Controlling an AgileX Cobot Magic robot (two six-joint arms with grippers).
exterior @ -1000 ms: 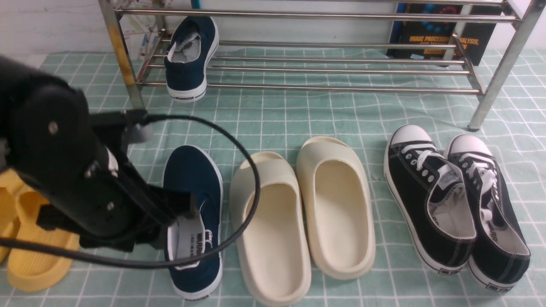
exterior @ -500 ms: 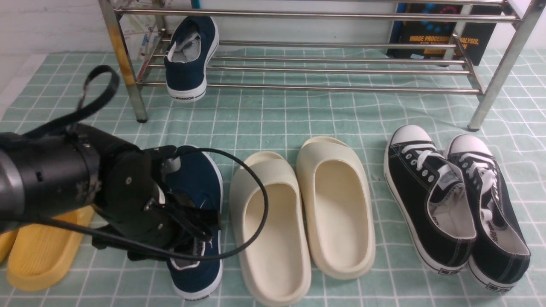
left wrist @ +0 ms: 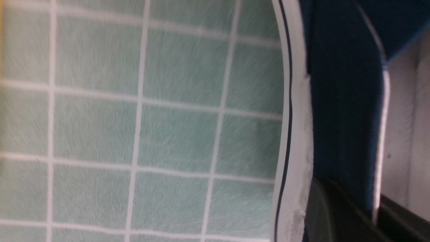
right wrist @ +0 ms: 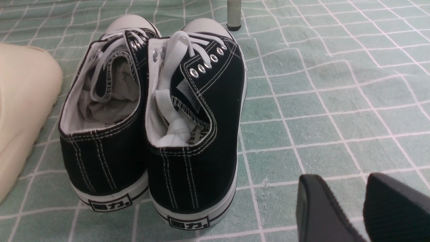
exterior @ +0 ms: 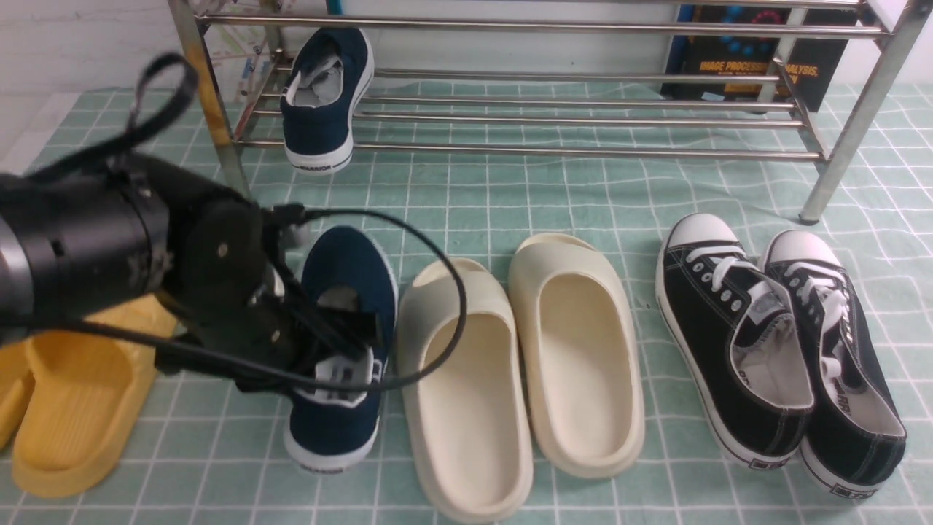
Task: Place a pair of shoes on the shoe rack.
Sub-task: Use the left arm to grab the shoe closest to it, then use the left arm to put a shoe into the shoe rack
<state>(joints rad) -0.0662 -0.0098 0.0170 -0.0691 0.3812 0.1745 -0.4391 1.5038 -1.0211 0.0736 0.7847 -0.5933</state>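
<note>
Since a second ago my left gripper (exterior: 348,337) has swung down and clamped, and the near navy shoe (exterior: 350,270) has shifted with it, toe and heel both farther up the green checked cloth (exterior: 510,211) toward the shoe rack (exterior: 554,151). My left jaws are pinching that shoe's side wall beside the opening, one finger (left wrist: 331,211) outside by the white sole, the other inside against the pale lining. Its partner, the second navy shoe (exterior: 324,95), rests on the rack's lower bars at the left end, heel toward me. The gripped shoe lies between the cream slides (exterior: 525,364) and the yellow slides (exterior: 73,394). My right gripper (right wrist: 356,215) hangs spread and empty over the cloth near the black lace-up sneakers (right wrist: 151,117)
</note>
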